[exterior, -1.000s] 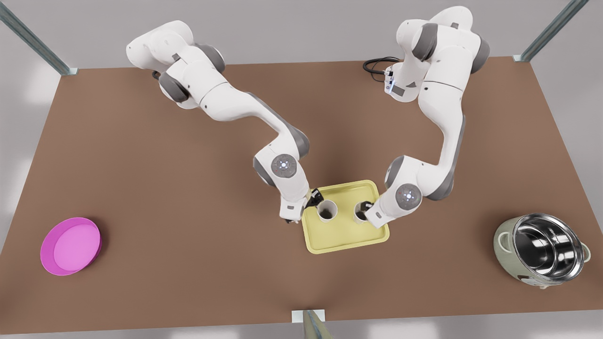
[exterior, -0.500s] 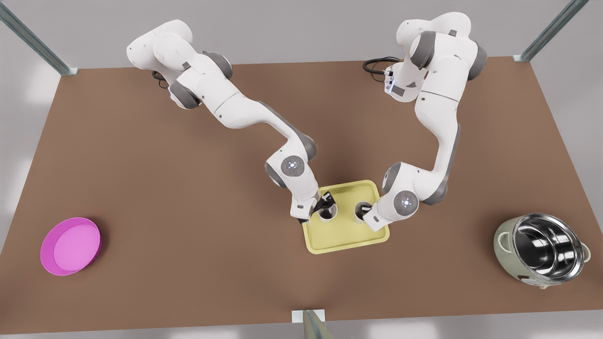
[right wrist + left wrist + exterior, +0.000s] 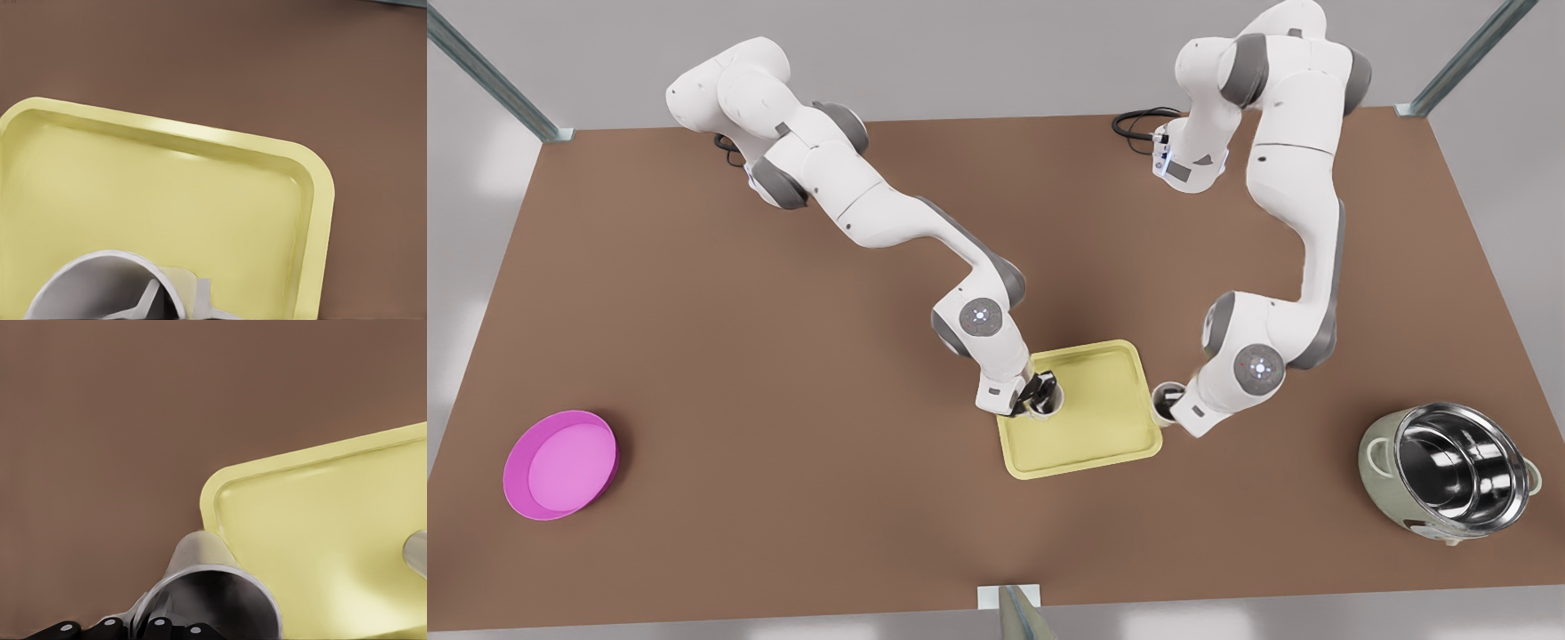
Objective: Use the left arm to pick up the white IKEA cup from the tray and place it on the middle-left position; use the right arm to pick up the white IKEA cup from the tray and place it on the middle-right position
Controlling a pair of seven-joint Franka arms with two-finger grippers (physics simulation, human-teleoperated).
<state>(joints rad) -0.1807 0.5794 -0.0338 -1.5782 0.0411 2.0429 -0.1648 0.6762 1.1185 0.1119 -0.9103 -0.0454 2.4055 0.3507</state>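
Front view had the left gripper down at the tray's edge on the front view's left, and it was clamped on the left cup, fingers gripping the rim with the cup's mouth just beyond the fingertips. Left wrist view confirmed it: black fingers pinched the left cup right against the camera, the tray's rounded corner just behind the cup, bare brown table stretching beyond. Across the way, the right gripper sat just off the tray's opposite edge, gripping the right cup, which sat at its fingertips beside the rim rather than over the yellow. Right wrist view showed the right cup directly below the gripper, one finger inside the wall, and the tray spread out beyond it.
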